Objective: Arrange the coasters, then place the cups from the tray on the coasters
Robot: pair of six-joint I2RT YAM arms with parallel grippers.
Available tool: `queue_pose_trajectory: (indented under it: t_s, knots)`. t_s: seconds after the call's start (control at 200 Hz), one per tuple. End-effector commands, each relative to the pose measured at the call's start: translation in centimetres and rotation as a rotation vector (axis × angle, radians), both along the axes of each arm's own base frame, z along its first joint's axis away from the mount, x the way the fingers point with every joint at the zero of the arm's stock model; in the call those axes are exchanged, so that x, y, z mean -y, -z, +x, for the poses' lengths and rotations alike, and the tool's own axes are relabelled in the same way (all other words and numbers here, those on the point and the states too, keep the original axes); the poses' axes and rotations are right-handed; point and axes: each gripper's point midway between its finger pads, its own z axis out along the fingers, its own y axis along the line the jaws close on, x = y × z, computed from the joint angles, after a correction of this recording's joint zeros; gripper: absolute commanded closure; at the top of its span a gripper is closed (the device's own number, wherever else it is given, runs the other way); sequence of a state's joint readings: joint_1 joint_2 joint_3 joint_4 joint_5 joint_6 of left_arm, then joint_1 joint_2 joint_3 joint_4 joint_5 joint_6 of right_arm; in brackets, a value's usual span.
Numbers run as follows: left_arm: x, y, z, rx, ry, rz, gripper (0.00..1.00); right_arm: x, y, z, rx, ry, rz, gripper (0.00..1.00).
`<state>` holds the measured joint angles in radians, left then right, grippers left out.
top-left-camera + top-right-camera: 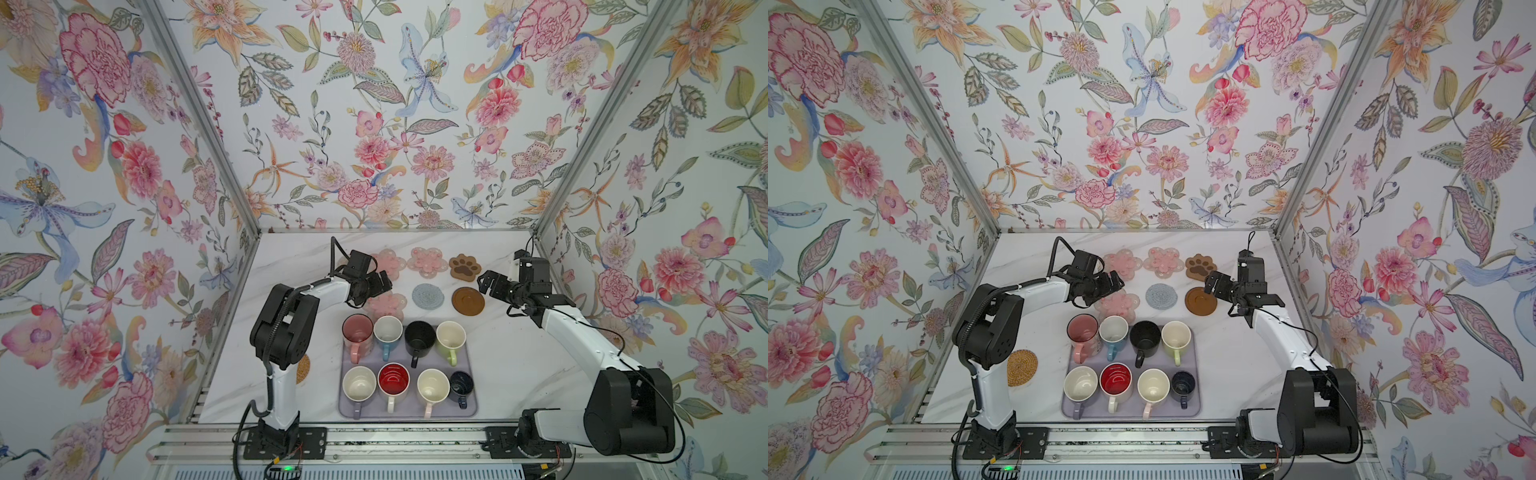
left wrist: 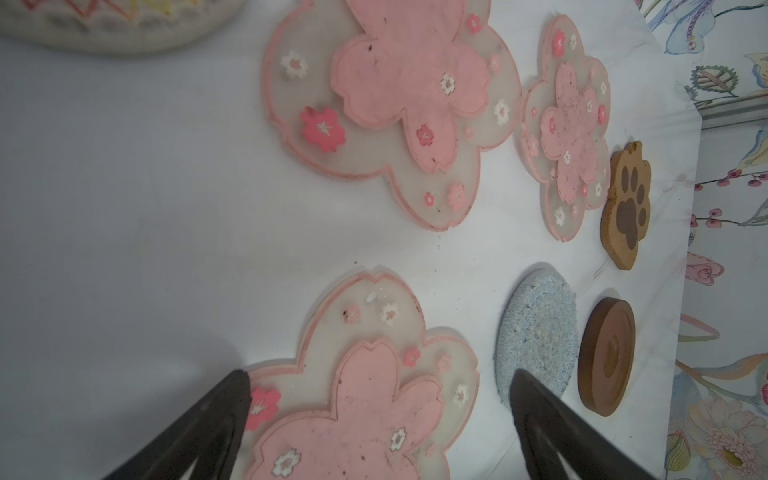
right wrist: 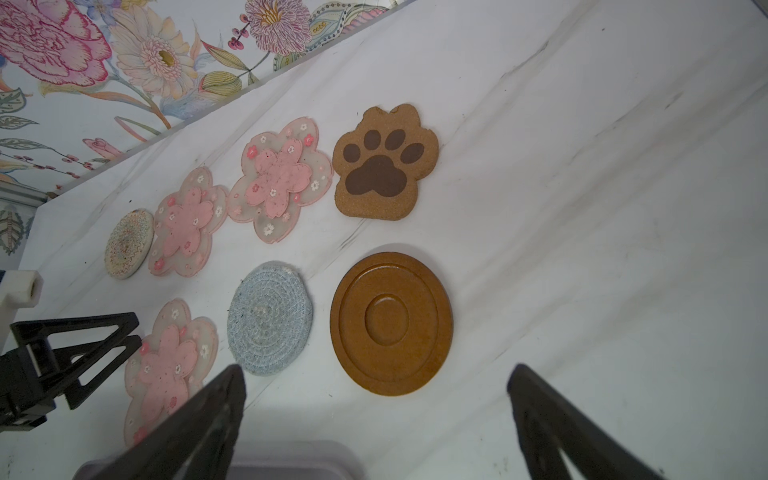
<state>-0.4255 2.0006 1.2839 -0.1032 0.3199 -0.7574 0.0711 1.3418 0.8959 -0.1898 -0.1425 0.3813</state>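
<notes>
Lying flat on the white marble table [image 2: 124, 208], the near-row pink translucent flower-shaped coaster [image 2: 365, 399] sits beneath and between the left gripper's [image 2: 380, 378] spread jaws. The round brown wooden disc coaster [image 3: 390, 324] lies just ahead of the right gripper's [image 3: 376, 370] wide-apart, empty jaws. Eight handled cups [image 1: 419, 334] stand on the pale lavender rectangular tray [image 1: 409, 410].

My two top views look steeply down from high above the front rail [image 1: 374, 440] toward the back wall [image 1: 374, 124], taking in the whole table [image 1: 498, 365]; my left wrist camera sits close over the pink flower coasters [image 2: 395, 104]; my right wrist camera looks slantwise from farther back; both share the paw coaster [image 2: 627, 208] and wooden disc [image 2: 606, 357].
</notes>
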Motion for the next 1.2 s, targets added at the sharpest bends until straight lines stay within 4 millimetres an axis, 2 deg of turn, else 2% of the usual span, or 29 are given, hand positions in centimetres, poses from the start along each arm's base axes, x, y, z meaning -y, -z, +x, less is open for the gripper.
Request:
queue_pose_trajectory:
  t_s: [0.0,0.15,0.34,0.39,0.48,0.565,0.575,0.595,0.766,0.876,1.056,1.196]
  knots:
    - [0.8,-0.8,1.3,0.022,0.004,-0.047,0.01,0.1,-1.4,0.4,0.036,0.007,0.005,0.01]
    - [-0.6,-3.7,2.8,0.091,-0.021,-0.034,0.01,0.2,-2.0,0.4,0.056,0.01,0.005,0.01]
    - [-4.9,-9.2,3.6,0.21,-0.098,0.01,0.01,0.2,-2.6,0.3,0.08,0.013,0.009,0.01]
    - [-5.9,-10.5,3.2,0.236,-0.116,0.03,0.01,0.2,-2.9,0.2,0.092,0.013,0.009,0.01]
    - [-8.2,-11.8,1.5,0.255,-0.161,0.078,0.01,0.1,-3.6,0.3,0.116,0.013,0.013,0.01]
    - [-10.1,-12.2,-1.1,0.256,-0.2,0.126,0.01,0.0,-4.2,0.3,0.142,0.015,0.019,0.01]
    - [-10.4,-11.8,-1.4,0.246,-0.206,0.137,0.01,-0.1,-4.2,0.3,0.145,0.014,0.021,0.01]
    - [-11.0,-12.7,-2.2,0.266,-0.218,0.139,0.01,-0.1,-4.3,0.3,0.149,0.014,0.021,0.01]
    - [-14.8,-10.6,-8.5,0.228,-0.307,0.197,0.01,-1.0,-4.2,0.2,0.177,0.002,0.029,0.01]
    - [-17.0,-9.3,-11.8,0.224,-0.362,0.221,0.01,-1.8,-4.1,0.0,0.207,-0.007,0.027,0.01]
    - [-19.2,-8.6,-15.4,0.237,-0.419,0.231,0.01,-3.4,-3.8,-0.3,0.206,-0.04,0.018,0.01]
    - [-20.4,-7.9,-17.3,0.222,-0.454,0.247,0.01,-4.1,-3.6,-0.6,0.206,-0.059,0.001,0.01]
